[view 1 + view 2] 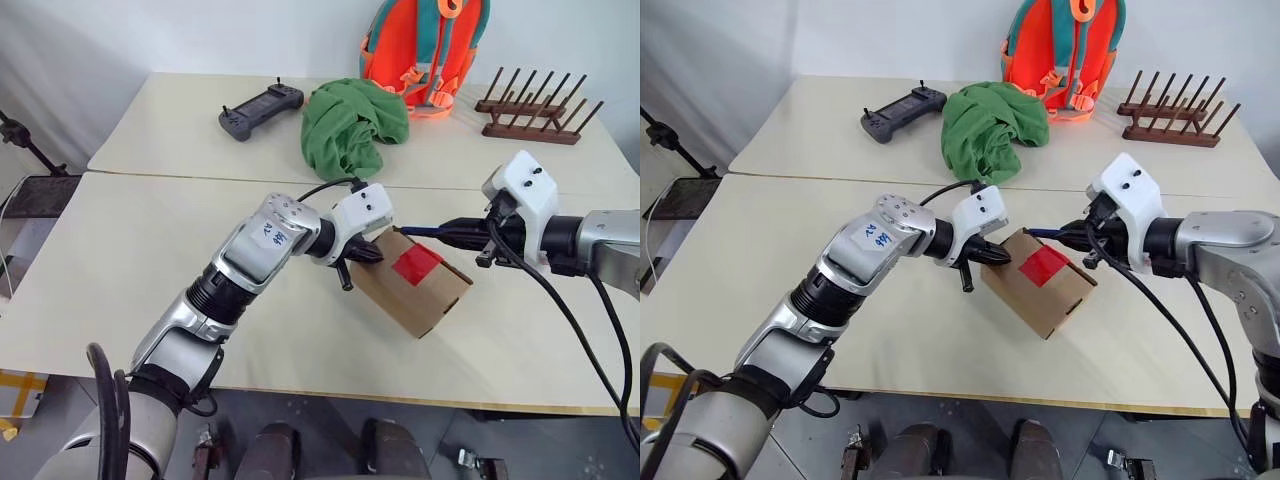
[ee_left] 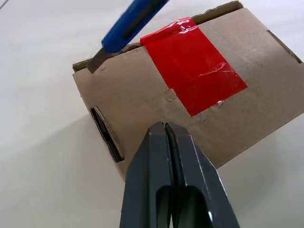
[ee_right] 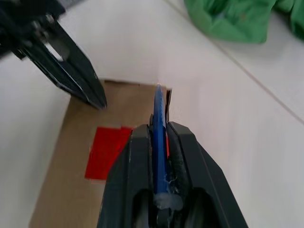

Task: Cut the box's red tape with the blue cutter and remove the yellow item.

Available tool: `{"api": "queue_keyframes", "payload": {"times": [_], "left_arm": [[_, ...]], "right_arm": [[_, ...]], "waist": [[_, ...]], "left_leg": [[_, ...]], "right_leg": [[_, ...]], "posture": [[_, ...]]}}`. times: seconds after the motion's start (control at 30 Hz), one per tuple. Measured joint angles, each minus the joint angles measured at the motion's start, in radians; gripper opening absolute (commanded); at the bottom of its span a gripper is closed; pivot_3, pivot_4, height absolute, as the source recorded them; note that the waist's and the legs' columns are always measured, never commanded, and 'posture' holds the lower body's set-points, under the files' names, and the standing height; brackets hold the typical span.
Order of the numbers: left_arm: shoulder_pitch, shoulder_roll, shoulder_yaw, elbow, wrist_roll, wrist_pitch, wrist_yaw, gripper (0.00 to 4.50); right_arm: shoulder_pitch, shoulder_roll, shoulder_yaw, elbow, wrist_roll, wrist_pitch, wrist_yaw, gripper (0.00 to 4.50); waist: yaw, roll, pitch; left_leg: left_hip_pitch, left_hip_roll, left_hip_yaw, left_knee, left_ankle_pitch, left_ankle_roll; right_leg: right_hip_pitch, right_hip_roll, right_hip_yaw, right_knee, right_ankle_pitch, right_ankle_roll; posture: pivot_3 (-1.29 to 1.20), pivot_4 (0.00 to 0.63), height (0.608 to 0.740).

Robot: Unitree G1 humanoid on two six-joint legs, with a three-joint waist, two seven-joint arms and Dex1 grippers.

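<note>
My right end effector (image 3: 159,142) is clamped on the cutter (image 3: 158,118), the slim blue shaft pinched between both fingers with its tip reaching out over the far top edge of the box (image 1: 415,285). My left end effector (image 2: 166,137) is pressed fully shut with nothing in it, its tips over the box's top near the far-left end, placed to brace the carton; I can't tell whether they touch the cardboard.

The box lies tilted near the middle of the front surface (image 1: 120,260), flaps shut, with the tape (image 1: 415,263) across the top seam, glossy and a little wrinkled. The cutter tip sits just beside the tape's far end, at the seam edge, not yet on the red. The yellow item must be inside.

I judge the carton light and thin-walled: it would slide or tip under a sideways pull of the blade, so my left hand should press down on the top face, clear of the cut line. The cutter is narrow and smooth and could twist in my grip, so a firm mid-shaft hold matters. The tape looks thin and should part along the seam with light pressure.

Behind lie a green cloth (image 1: 352,128), a controller (image 1: 260,108), an orange bag (image 1: 425,50) and a wooden rack (image 1: 535,110).
</note>
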Motion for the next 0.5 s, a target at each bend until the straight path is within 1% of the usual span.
{"api": "queue_keyframes", "payload": {"times": [0.1,0.43,0.5], "left_arm": [[-0.008,-0.002,0.002,0.018,0.000,0.000,-0.002,0.03],[-0.013,-0.004,0.003,0.030,0.000,-0.005,-0.004,0.03],[-0.013,-0.008,0.003,0.032,0.000,-0.006,-0.003,0.03]], "right_arm": [[0.018,-0.021,0.008,0.007,-0.020,-0.024,0.010,0.17],[0.035,-0.032,0.016,0.020,-0.031,-0.033,0.030,0.17],[0.060,-0.061,0.016,0.010,-0.031,-0.039,0.043,0.17]], "waist": [[0.000,0.000,0.000],[0.000,0.000,0.000],[0.002,0.000,0.000]], "left_leg": [[0.000,0.000,0.000,0.000,0.000,0.000],[0.000,0.000,0.001,0.001,0.000,0.000],[0.000,0.000,0.000,0.001,0.000,0.000]], "right_leg": [[0.000,0.000,0.000,0.000,0.000,0.000],[0.000,0.000,0.001,0.000,0.000,0.000],[0.000,0.000,0.001,0.000,0.000,0.000]], "posture": [[0.00,0.150,0.740],[0.00,0.150,0.740],[0.00,0.150,0.740]]}}
